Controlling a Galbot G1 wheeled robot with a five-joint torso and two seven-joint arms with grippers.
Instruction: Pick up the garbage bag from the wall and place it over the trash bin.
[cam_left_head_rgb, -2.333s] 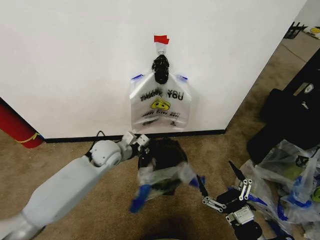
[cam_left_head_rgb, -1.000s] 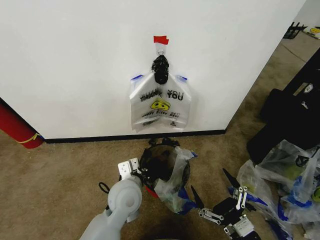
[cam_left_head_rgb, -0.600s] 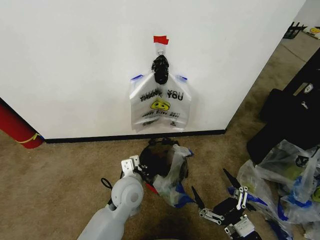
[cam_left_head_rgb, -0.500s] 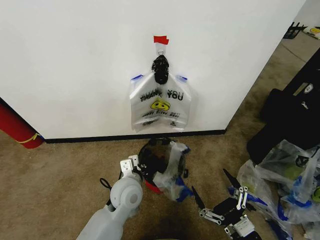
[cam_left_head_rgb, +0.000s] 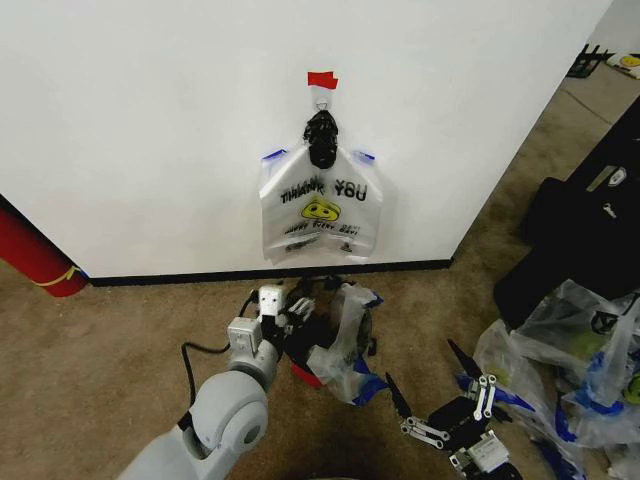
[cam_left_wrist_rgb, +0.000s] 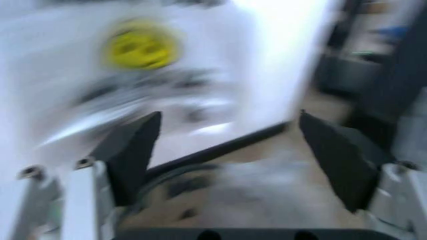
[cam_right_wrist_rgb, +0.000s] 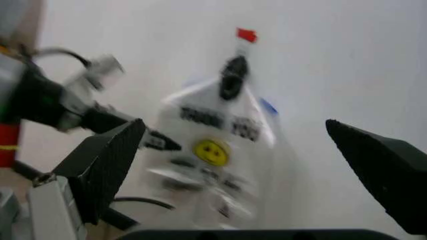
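Note:
The garbage bag (cam_left_head_rgb: 322, 205), see-through white with blue handles, black "THANK YOU" lettering and a yellow smiley, hangs from a black clip on the wall (cam_left_head_rgb: 150, 130) under a red tape strip (cam_left_head_rgb: 322, 78). It also appears as the garbage bag (cam_left_wrist_rgb: 141, 47) and the garbage bag (cam_right_wrist_rgb: 213, 150) in the wrist views. Below it stands the trash bin (cam_left_head_rgb: 316, 322), black mesh with a red base. A second thin bag with blue handles (cam_left_head_rgb: 346, 350) lies draped over the bin's right side. My left gripper (cam_left_head_rgb: 286, 304) is open at the bin's left rim, its fingers wide apart (cam_left_wrist_rgb: 230, 115). My right gripper (cam_left_head_rgb: 425, 378) hovers open, low and right of the bin.
Clear bags with green and blue contents (cam_left_head_rgb: 580, 370) lie on the carpet at the right, beside black bags (cam_left_head_rgb: 580, 230). A red cylinder with a yellow band (cam_left_head_rgb: 35, 255) leans at the left wall. The wall's corner (cam_left_head_rgb: 450, 262) is right of the bin.
My left gripper let go of the second bag, which now hangs on the bin's right side. The gripper then rose to the bin's left rim, nearer the wall. The right arm barely moved.

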